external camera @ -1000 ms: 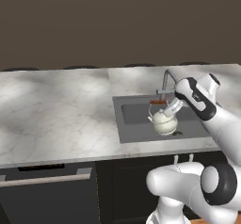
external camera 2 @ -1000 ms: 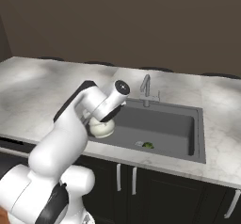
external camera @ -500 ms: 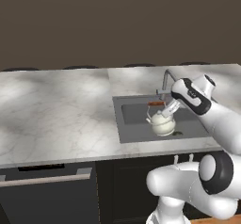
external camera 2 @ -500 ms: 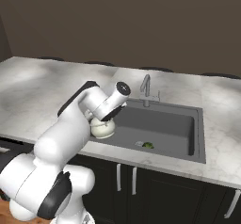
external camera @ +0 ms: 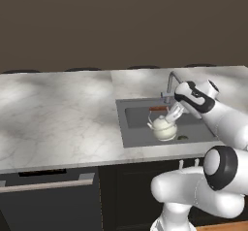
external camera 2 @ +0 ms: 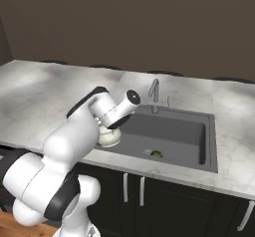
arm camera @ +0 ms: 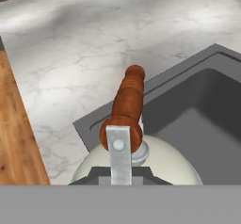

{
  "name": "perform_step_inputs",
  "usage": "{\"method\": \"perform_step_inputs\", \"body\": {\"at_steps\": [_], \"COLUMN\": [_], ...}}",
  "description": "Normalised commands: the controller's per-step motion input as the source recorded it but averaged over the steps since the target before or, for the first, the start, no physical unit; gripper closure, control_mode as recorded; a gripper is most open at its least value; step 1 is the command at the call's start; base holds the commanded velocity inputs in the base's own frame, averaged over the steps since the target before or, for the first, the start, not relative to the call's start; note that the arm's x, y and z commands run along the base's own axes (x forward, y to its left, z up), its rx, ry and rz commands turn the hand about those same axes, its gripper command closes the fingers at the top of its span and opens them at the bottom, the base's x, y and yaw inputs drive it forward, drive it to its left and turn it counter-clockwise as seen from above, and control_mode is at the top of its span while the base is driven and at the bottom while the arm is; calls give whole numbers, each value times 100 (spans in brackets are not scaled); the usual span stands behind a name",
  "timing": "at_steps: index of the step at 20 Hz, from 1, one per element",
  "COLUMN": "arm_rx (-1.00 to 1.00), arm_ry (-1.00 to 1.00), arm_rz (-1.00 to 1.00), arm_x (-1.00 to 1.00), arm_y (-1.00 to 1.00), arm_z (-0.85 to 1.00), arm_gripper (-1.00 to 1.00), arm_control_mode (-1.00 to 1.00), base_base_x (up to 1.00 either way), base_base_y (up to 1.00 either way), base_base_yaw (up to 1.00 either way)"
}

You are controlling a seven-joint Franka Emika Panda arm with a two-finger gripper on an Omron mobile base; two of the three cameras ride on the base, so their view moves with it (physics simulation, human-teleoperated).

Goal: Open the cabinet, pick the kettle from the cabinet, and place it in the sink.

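The gripper (external camera: 170,115) has its jaws closed tight on the arched handle of the cream-white kettle (external camera: 164,130), which hangs directly beneath them inside the dark grey sink (external camera: 137,118), toward its left half. In the hand view the reddish-brown wooden bar (arm camera: 127,105) runs straight ahead of the jaws, over the sink's edge and the white marble counter (arm camera: 89,44). The silver faucet (external camera: 170,81) stands at the back of the sink, well away from the jaws

- No text, label, brand, number or sign could be read in any of the pictures.
- The kettle (external camera: 164,128), the sink (external camera 2: 172,137) and the marble worktop (external camera: 63,118) carried no lettering that could be made out.
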Motion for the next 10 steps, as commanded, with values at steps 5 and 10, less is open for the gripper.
{"method": "perform_step_inputs", "body": {"at_steps": [5, 10], "arm_rx": [3, 0], "arm_ry": [-3, -2], "arm_rz": [7, 7], "arm_x": [29, 31], "arm_y": [0, 0], "arm_z": [-14, -11], "arm_gripper": [100, 100], "arm_control_mode": [-100, -100], "base_base_x": [0, 0], "base_base_y": [0, 0], "base_base_yaw": [0, 0]}}
